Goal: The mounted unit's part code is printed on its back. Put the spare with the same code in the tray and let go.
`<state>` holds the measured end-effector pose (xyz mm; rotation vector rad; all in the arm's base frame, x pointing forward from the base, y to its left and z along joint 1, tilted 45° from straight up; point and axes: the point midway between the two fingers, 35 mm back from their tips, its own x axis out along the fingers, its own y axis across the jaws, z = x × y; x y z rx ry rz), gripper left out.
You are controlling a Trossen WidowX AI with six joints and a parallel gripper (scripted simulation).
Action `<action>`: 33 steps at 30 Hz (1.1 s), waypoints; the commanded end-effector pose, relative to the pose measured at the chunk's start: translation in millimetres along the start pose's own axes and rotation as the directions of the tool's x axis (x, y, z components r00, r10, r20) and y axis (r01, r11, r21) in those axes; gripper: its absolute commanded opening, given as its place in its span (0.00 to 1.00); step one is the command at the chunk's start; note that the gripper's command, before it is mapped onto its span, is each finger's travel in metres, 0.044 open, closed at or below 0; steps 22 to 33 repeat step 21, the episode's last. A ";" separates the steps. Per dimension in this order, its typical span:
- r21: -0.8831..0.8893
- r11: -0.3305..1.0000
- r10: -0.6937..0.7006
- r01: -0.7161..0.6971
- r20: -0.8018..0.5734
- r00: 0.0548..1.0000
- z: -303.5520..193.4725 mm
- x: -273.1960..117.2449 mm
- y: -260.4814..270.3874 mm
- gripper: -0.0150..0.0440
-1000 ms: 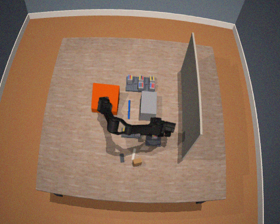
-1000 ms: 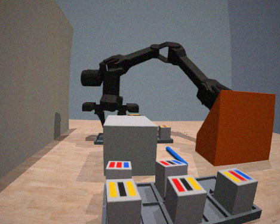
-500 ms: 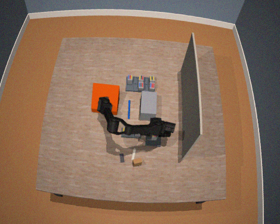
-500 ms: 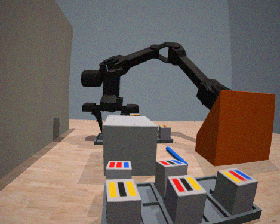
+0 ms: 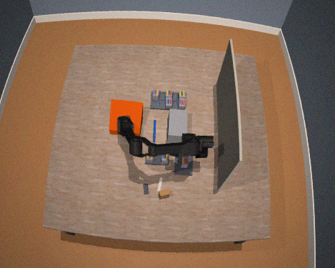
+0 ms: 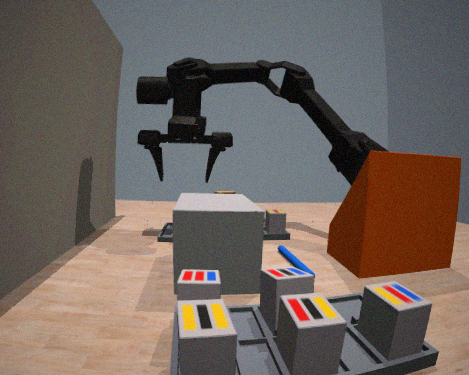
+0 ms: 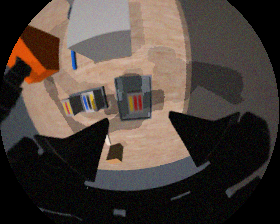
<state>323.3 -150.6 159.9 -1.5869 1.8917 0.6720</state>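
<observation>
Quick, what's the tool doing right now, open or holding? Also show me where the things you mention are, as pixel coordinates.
Tool [image 6: 184,180] [image 7: 139,117]: open, holding nothing, above the dark grey rectangular tray [image 5: 177,171] [image 7: 120,107] with the yellow-red-red striped block [image 5: 184,161] [image 7: 135,102].

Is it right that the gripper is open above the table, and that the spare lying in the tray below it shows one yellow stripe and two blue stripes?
The two matching stripes are red, not blue: the wrist view shows yellow, red, red on the spare in the tray. The gripper is indeed open above the table.
</observation>
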 end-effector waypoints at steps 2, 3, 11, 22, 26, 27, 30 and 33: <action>0.003 1.000 0.002 -0.002 0.002 1.000 -0.2 -23.7 3.7 1.00; 0.003 1.000 0.002 -0.002 0.002 1.000 -0.2 -23.7 3.7 1.00; -0.002 1.000 -0.014 0.014 0.000 1.000 0.8 -20.2 0.8 1.00; -0.002 1.000 -0.014 0.014 0.000 1.000 0.8 -20.2 0.8 1.00; -0.002 1.000 -0.014 0.014 0.000 1.000 0.8 -20.2 0.8 1.00; -0.002 1.000 -0.014 0.014 0.000 1.000 0.8 -20.2 0.8 1.00; -0.002 1.000 -0.014 0.014 0.000 1.000 0.8 -20.2 0.8 1.00; -0.002 1.000 -0.014 0.014 0.000 1.000 0.8 -20.2 0.8 1.00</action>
